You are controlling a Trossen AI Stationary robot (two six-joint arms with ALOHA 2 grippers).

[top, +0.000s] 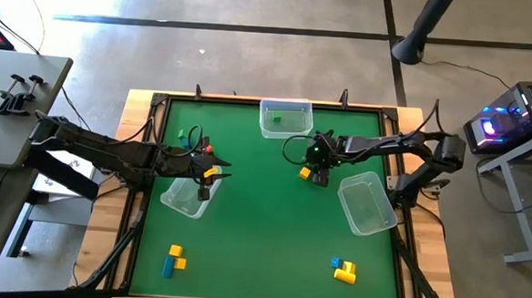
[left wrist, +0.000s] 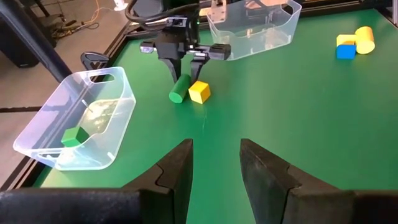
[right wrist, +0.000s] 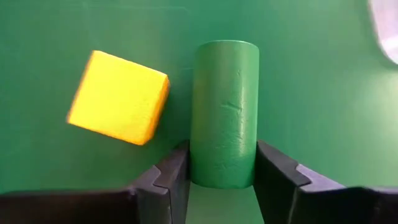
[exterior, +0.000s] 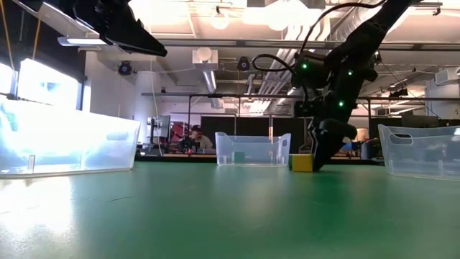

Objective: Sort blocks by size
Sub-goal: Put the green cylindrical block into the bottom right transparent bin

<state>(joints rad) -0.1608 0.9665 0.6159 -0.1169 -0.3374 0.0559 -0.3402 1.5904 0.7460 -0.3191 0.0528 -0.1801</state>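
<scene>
Right gripper (right wrist: 216,177) down on the counter (top: 271,231) near the middle, jaws straddling a green cylinder (right wrist: 224,112) lying flat, pads touching or nearly touching both its sides (firm pinch not confirmed). Yellow cube (right wrist: 118,96) just beside the cylinder, tilted, one corner almost against it. Risk: cube nudged or dragged along on the lift, since so close to one finger. Grip sits at one end of the cylinder, not mid-length, so possible pivot or slip out once raised. Round sides also liable to roll if the jaws close unevenly.

Left gripper (left wrist: 214,165) hovering above the counter's left side near a clear bin (top: 187,196), jaws partly open, nothing between them.

Other blocks: green cube (left wrist: 73,136) in the far bin (left wrist: 118,84), blue and yellow pieces (top: 174,259) near the front left, another blue and yellow cluster (top: 343,269) front right. Third bin (top: 367,202) close by the right arm; wrong bin choice also possible.
</scene>
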